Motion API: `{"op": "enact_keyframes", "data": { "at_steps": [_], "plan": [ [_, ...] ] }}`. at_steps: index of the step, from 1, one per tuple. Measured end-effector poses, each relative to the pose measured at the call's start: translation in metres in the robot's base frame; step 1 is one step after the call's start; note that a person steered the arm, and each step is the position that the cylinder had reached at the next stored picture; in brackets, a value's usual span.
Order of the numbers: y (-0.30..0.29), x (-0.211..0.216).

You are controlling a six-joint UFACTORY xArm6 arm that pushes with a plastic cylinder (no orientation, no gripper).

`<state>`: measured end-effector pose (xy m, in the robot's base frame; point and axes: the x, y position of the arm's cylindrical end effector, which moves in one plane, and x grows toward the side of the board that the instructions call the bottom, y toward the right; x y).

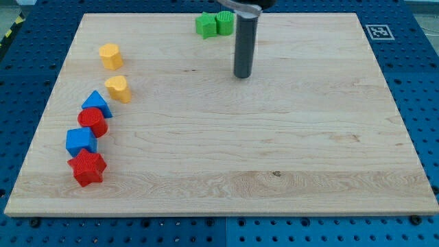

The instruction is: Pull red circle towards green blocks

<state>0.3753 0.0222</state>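
The red circle (92, 122) sits near the board's left edge, between a blue triangle (97, 103) above it and a blue block (81, 140) below it. Two green blocks (214, 24) stand side by side at the view's top, near the middle. My tip (242, 76) rests on the board just below and to the right of the green blocks, far to the right of the red circle.
A red star-shaped block (87, 167) lies at the bottom of the left-hand row. Two yellow blocks (110, 55) (119, 88) stand above the blue triangle. The wooden board (274, 151) lies on a blue perforated table with a marker tag (378, 31) at top right.
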Motion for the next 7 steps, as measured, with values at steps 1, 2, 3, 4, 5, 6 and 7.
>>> {"op": "enact_keyframes", "data": {
  "at_steps": [1, 2, 3, 4, 5, 6, 7],
  "plan": [
    [-0.056, 0.006],
    [-0.114, 0.011],
    [-0.173, 0.011],
    [-0.229, 0.011],
    [-0.286, 0.011],
    [-0.311, 0.038],
    [-0.311, 0.093]
  ]
}}
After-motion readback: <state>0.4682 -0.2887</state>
